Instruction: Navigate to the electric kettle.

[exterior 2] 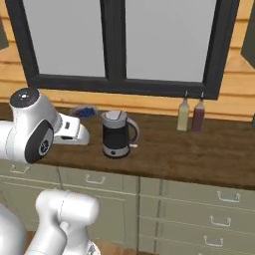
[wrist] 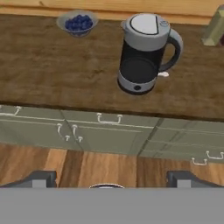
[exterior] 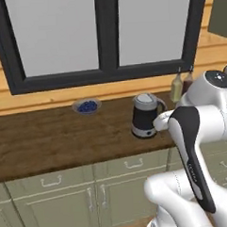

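Kettle is seen upright on the wooden desk, below the window, handle toward the 2 bottles. A bowl of blueberries sits well apart, on the other side. Gripper is spread wide, nothing held, over the floor before the cabinets.

Electric kettle on counter, right of bowl.

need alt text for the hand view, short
A black kettle with a silver lid stands upright on a dark wooden counter, handle to the right. A bowl of blueberries sits behind it to the left; green drawers and a wood floor lie below.
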Robot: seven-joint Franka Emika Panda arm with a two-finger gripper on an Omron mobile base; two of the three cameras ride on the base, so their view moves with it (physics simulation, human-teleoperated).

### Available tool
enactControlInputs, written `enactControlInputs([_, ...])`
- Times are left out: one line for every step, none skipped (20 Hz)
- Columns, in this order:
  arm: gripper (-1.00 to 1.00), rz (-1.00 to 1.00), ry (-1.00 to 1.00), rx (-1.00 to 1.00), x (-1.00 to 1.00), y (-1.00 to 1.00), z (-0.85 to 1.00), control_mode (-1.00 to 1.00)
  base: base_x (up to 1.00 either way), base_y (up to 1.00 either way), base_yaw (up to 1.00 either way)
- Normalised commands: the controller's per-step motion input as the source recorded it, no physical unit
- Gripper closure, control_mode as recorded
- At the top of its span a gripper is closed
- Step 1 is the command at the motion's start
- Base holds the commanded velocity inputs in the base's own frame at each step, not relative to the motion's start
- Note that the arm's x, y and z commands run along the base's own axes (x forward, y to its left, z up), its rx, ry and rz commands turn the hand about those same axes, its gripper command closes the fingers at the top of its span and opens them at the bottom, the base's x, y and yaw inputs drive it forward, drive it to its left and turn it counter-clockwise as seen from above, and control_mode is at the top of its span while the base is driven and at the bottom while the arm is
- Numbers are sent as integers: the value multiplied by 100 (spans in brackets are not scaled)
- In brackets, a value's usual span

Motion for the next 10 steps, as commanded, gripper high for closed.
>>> enactControlInputs([-100,0,0,0,0,0,0,100,100,29,-42])
enactControlInputs([-100,0,0,0,0,0,0,100,100,10,-31])
enactControlInputs([-100,0,0,0,0,0,0,100,100,0,-20])
enactControlInputs([-100,0,0,0,0,0,0,100,100,0,-15])
enactControlInputs([-100,0,0,0,0,0,0,100,100,0,-13])
enactControlInputs([-100,0,0,0,0,0,0,100,100,0,-11])
enactControlInputs([-100,0,0,0,0,0,0,100,100,0,-7])
enactControlInputs([-100,0,0,0,0,0,0,100,100,-15,0])
enactControlInputs([-100,0,0,0,0,0,0,100,100,-48,9])
enactControlInputs([-100,0,0,0,0,0,0,100,100,-88,26])
